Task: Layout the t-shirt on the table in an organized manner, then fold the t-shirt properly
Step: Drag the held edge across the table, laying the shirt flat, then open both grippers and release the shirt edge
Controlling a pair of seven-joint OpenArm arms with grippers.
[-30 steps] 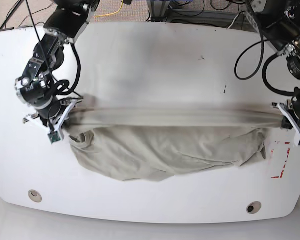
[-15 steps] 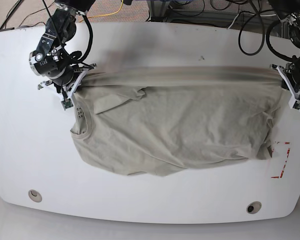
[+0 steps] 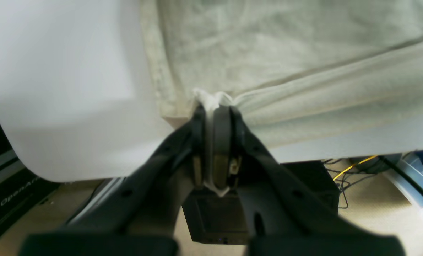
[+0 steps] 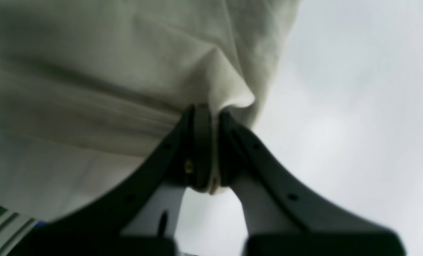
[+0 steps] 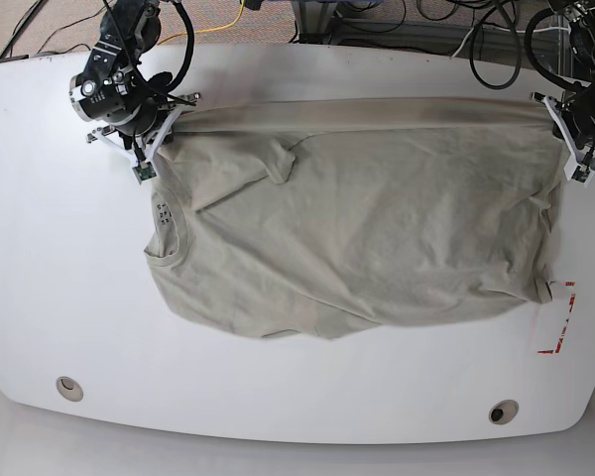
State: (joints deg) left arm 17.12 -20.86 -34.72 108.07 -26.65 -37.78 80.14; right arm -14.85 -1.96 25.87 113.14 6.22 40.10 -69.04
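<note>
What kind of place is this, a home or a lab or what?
Most likely a robotics lab or test bench. Two robot arms hold a t-shirt over a glossy white table marked with red tape, and loose cables trail across the floor behind it.

We have drawn the t-shirt [image 5: 357,223] from mid-frame up toward the table's [image 5: 40,297] top edge; both pincers moved upward with its stretched edge, and the cloth now spreads wider, flatter.
</note>
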